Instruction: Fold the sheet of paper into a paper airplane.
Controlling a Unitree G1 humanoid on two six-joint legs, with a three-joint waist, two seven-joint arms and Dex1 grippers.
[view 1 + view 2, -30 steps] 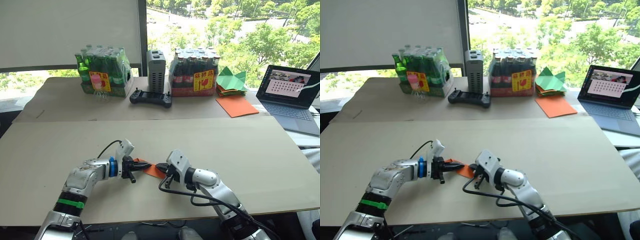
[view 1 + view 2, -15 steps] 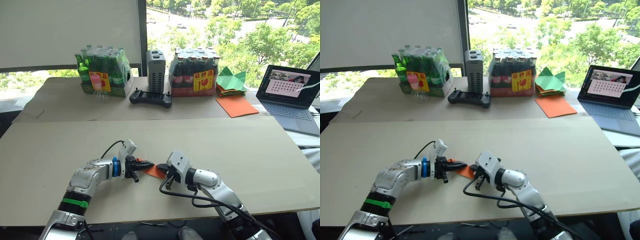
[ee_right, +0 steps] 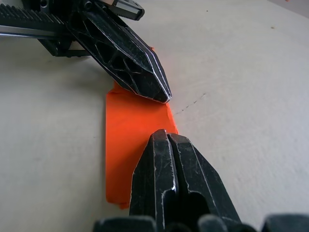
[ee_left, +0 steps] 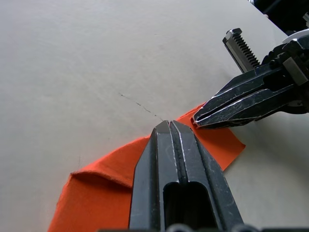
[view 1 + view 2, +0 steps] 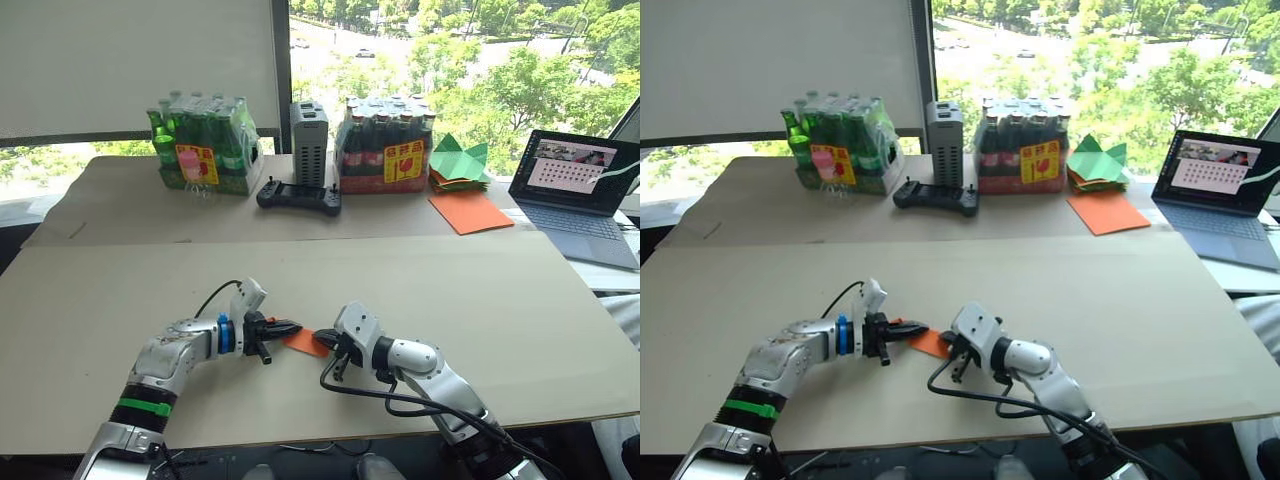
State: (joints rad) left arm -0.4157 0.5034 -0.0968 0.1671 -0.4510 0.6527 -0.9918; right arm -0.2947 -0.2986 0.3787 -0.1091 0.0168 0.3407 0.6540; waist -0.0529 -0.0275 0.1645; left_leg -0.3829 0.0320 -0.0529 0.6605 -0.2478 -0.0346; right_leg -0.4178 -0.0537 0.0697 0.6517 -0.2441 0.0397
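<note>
Folded sheet of paper [image 4: 159, 166] lies flat on the bench [image 5: 480, 300]. Left gripper [image 4: 169, 126] and right gripper [image 3: 162, 137] both have fingers closed, tips pressing down on the paper from opposite ends, nearly touching.

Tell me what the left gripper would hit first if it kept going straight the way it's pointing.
Most likely the sheet of paper and the bench right under its tips, since it points partly downward; the right gripper's shut tips sit off to the right; depth is uncertain.
</note>
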